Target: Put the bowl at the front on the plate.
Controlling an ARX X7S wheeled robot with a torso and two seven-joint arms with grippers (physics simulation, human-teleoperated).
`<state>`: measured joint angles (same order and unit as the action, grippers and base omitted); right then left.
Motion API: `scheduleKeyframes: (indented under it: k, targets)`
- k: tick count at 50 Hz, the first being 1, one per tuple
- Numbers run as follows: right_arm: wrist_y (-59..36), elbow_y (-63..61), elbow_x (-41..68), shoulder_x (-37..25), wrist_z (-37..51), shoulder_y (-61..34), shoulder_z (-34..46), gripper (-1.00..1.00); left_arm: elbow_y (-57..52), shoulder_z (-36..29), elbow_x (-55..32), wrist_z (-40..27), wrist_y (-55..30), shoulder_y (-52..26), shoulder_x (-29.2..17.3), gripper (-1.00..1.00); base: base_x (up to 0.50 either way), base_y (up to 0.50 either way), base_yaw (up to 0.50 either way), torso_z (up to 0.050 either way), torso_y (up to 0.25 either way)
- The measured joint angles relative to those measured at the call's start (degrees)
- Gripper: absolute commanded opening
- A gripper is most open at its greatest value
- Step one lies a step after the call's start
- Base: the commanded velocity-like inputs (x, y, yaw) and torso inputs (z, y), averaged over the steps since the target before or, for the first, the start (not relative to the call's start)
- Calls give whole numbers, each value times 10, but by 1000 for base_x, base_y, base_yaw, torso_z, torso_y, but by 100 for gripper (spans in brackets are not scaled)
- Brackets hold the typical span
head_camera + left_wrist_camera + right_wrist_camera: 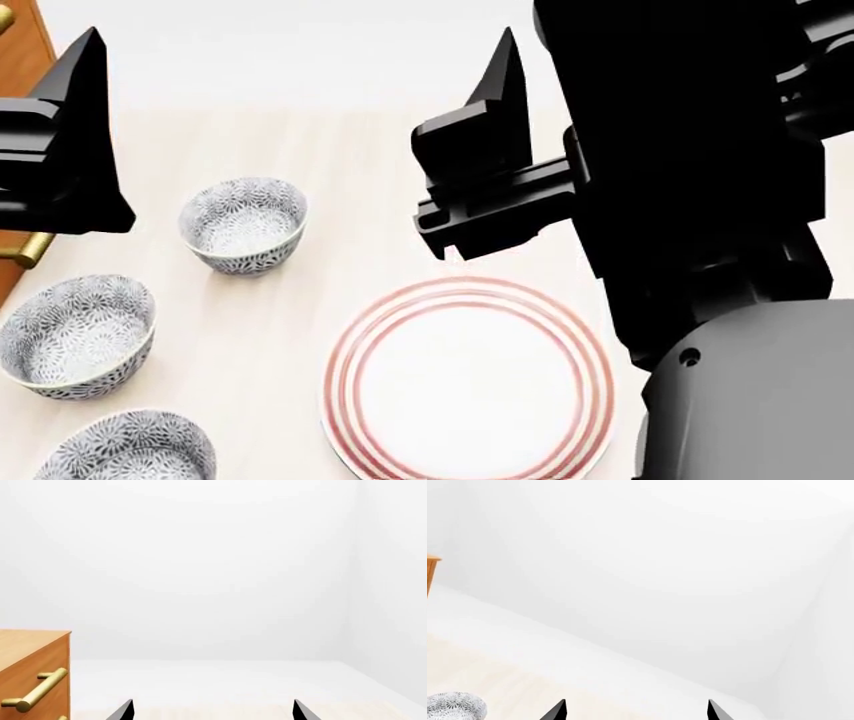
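Note:
Three grey-and-white floral bowls stand in a row at the table's left. The bowl nearest me (127, 452) sits at the front, cut by the picture's lower edge; a second (76, 335) and a third (244, 222) stand farther back. The white plate (467, 385) with red rings lies right of them, with nothing on it. My left gripper (212, 711) is open and holds nothing, its finger (80, 110) raised above the bowls' left side. My right gripper (636, 711) is also open and holds nothing, its finger (497, 90) hanging above the plate's far edge.
A wooden cabinet (33, 665) with a brass handle (37, 690) stands at the table's left edge. A patterned bowl (454, 707) shows in a corner of the right wrist view. My right arm (694, 180) hides the table's right side. White walls lie beyond.

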<state>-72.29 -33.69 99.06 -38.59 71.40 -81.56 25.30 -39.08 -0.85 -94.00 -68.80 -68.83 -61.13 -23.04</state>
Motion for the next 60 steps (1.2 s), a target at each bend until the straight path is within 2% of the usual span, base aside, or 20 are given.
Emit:
scheduleKeyframes:
  k: [37,60]
  targets:
    - [11,-10,-7,-7,-9,-1,10,100,-4,-11,9,6,16,10,-9,100,83,0,0,0,0]
    - [19,-19,-12,-15,-24,-5,10,100,18,-30,-33,-15,28,44,-13,100,0,0,0,0,0]
